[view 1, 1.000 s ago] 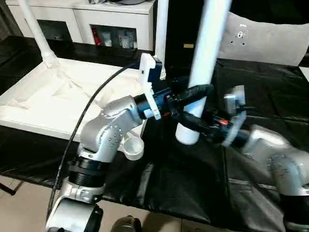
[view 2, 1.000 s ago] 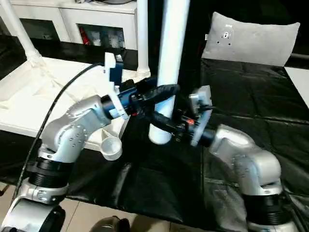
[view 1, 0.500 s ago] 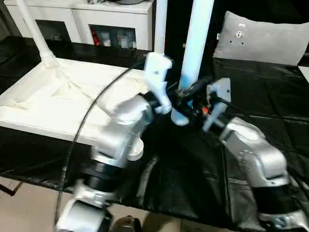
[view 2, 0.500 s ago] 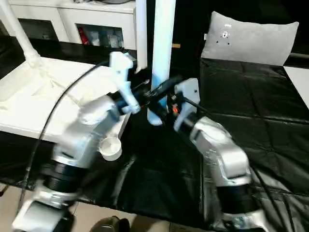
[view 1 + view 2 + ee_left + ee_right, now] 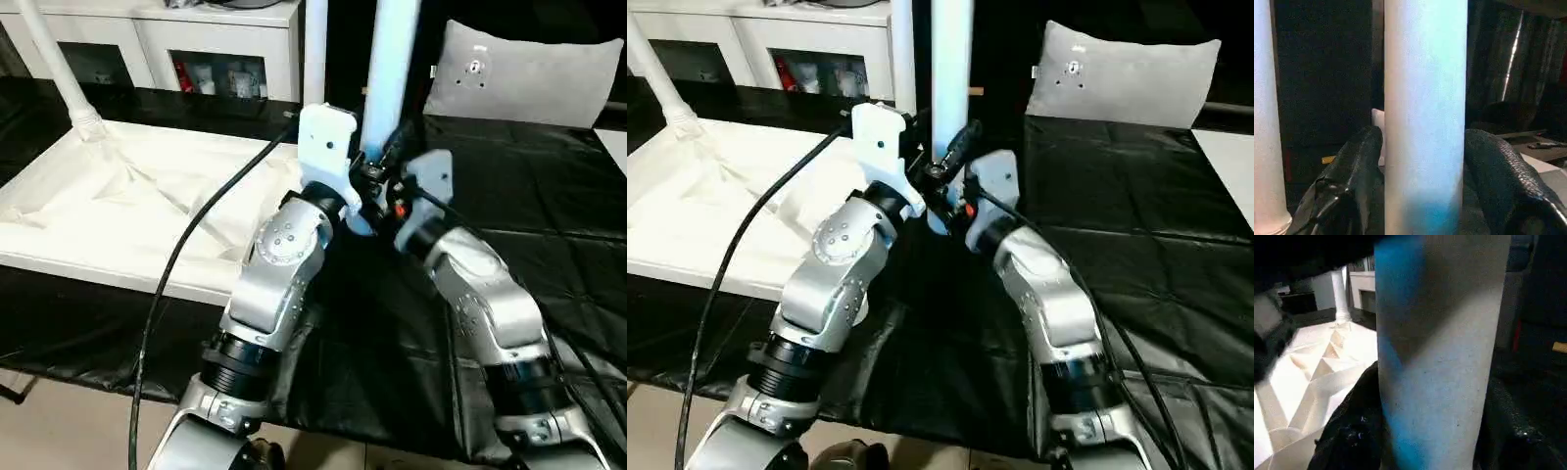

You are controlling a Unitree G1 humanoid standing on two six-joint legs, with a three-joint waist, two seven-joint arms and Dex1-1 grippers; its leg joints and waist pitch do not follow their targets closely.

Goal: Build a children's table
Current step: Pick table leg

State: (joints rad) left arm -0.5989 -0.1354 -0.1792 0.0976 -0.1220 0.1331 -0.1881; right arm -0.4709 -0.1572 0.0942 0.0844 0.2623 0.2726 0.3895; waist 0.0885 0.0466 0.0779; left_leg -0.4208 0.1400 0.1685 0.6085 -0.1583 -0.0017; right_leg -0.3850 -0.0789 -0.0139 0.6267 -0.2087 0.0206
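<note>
The children's table top [image 5: 108, 211] lies upside down on the left, its ribbed underside [image 5: 1312, 372] facing up. One white leg [image 5: 59, 69] stands in its far left corner and another [image 5: 315, 49] in its far right corner. A third leg [image 5: 394, 69] stands nearly upright just off the top's right edge, its lower end [image 5: 358, 221] over the black cloth. My left gripper [image 5: 362, 181] is shut on this leg [image 5: 1425, 122], a black finger [image 5: 1354, 171] on each side. My right gripper [image 5: 384, 201] is shut on it too [image 5: 1444, 357], just below the left one.
The black-covered worktable [image 5: 558, 245] stretches to the right. A grey cushion [image 5: 519, 78] lies at the back right, and a white cabinet [image 5: 196, 39] stands behind the table. A black cable [image 5: 176, 264] hangs along my left arm.
Both grippers have carried the held leg away from me and slightly left, toward the top's right edge, and it now stands straighter. My left elbow has swung up in front.
</note>
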